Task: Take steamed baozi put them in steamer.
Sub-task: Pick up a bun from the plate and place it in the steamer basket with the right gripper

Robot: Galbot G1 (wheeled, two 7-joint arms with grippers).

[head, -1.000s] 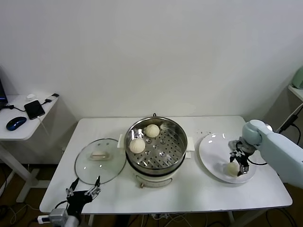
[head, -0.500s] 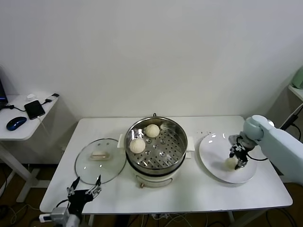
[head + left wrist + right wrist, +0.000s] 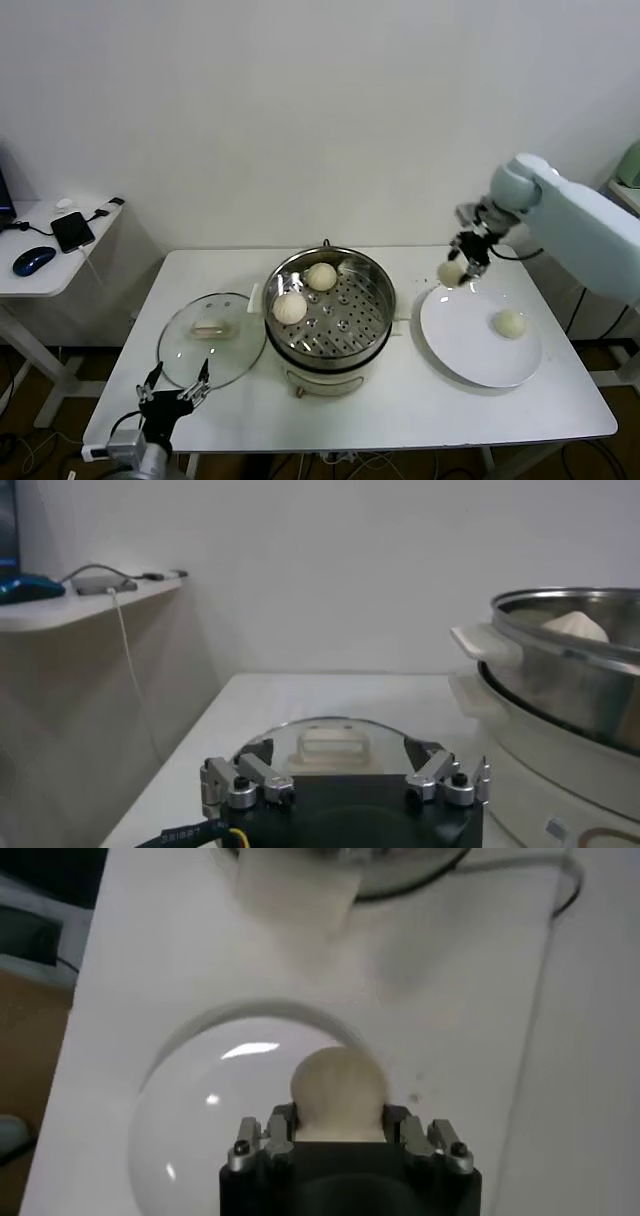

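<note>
My right gripper is shut on a cream-white baozi and holds it in the air over the white plate's far left edge, to the right of the steamer. In the right wrist view the baozi sits between the fingers of the right gripper. Two baozi lie on the perforated tray in the steel steamer. Another baozi lies on the plate. My left gripper is open and empty, parked low at the table's front left.
The glass lid with a cream handle lies flat left of the steamer and shows in the left wrist view. A side table with a phone and mouse stands at the far left.
My right gripper has risen off the plate with a baozi and moved back and left toward the steamer. A baozi on the plate is uncovered. The left arm barely moved.
</note>
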